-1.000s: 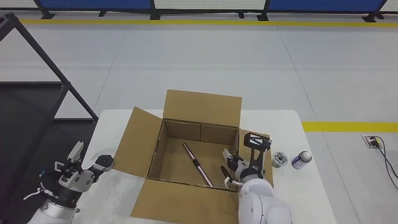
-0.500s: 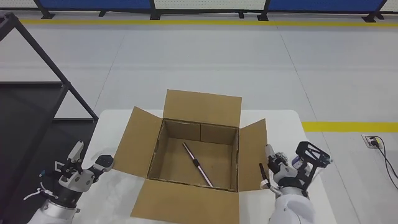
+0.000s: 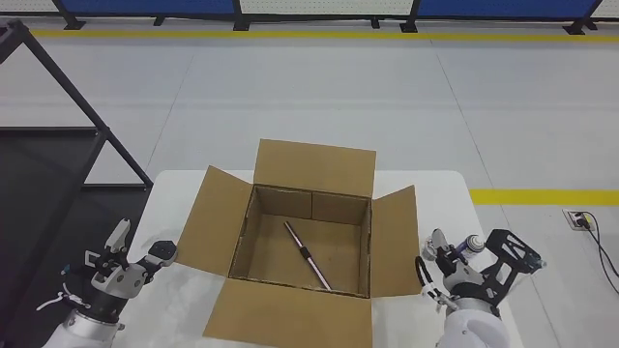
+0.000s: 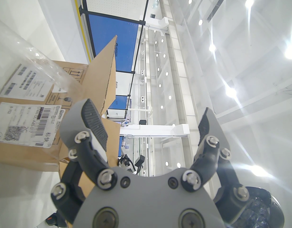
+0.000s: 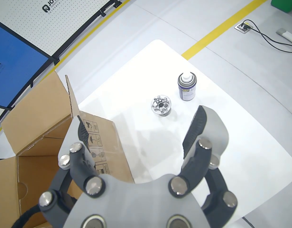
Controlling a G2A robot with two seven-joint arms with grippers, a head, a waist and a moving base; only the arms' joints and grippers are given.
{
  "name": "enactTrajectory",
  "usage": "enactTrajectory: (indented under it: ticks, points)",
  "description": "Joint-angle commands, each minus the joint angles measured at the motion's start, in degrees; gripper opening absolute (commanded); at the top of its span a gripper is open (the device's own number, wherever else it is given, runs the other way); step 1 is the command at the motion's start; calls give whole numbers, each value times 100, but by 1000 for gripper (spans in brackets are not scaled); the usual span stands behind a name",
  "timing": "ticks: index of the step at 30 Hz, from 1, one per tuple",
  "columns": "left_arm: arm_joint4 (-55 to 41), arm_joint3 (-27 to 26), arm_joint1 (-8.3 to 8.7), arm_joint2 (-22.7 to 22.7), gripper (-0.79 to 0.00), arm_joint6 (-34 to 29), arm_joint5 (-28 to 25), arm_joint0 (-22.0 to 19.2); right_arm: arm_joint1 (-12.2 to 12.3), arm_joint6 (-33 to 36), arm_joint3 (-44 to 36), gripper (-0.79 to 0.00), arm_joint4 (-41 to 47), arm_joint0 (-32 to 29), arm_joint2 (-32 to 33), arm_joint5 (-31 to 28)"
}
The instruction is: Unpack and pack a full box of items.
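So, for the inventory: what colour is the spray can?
Dark blue spray can, white cap; clearest in right wrist view.

One each: box (image 3: 314,167), rod (image 3: 308,255), can (image 5: 187,87), hub (image 5: 161,105)

The top camera sits overhead, looking steeply down from afar on the bench (image 3: 426,188) and open box (image 3: 314,169). The left wrist camera, behind the left hand (image 4: 148,110), sits low and close by the box's outer wall, tilted up at the ceiling (image 4: 231,48). The right wrist camera looks down past the right hand (image 5: 138,117) at the bench's end, sharing box and can (image 5: 187,87) with the top view.
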Motion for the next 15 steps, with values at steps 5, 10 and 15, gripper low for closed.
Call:
enactTrajectory:
  ticks: [5,10,15]
  points:
    - [0,0,0,0,0,0,0,0,-12,-535,89,0,1098,36,746,385]
    - [0,0,0,0,0,0,0,0,25,-600,613,0,1524,366,1329,337]
    - [0,0,0,0,0,0,0,0,100,-623,1564,0,1402,990,1571,23]
